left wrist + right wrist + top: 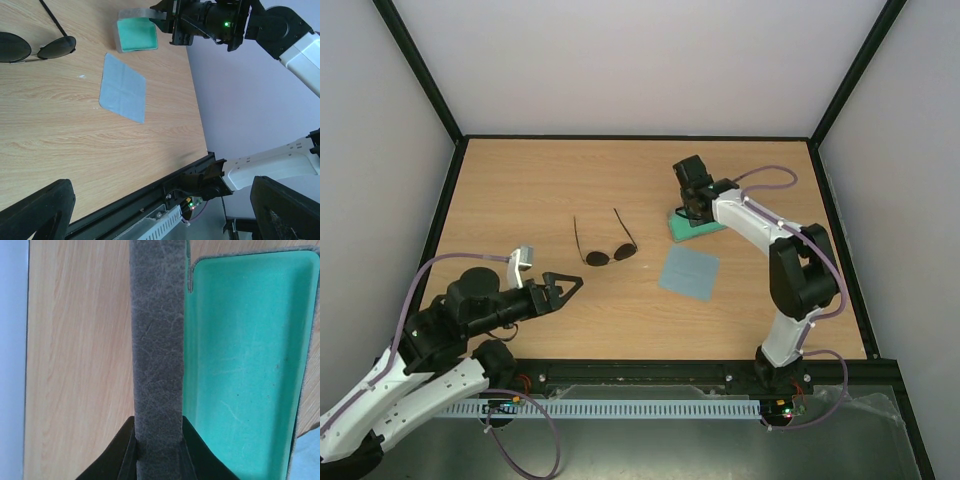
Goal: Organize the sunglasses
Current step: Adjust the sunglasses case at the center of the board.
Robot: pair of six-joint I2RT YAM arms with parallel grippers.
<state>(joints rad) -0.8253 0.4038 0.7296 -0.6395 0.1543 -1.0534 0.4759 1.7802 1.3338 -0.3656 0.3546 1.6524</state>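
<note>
The sunglasses (610, 254) lie mid-table, round dark lenses down and thin temple arms spread toward the back; the left wrist view shows them at its top left (37, 47). My left gripper (565, 290) hovers open near the front left, its fingertips pointing at the sunglasses from a short way off, with nothing between them (160, 215). My right gripper (692, 205) is shut on the grey lid (157, 340) of the case (695, 226), holding it upright. The case's green inside (245, 365) is bare.
A flat blue-grey cloth (688, 272) lies just in front of the case and right of the sunglasses, seen also from the left wrist (122, 94). A black rail (650, 372) runs along the table's near edge. Walls enclose the table on three sides.
</note>
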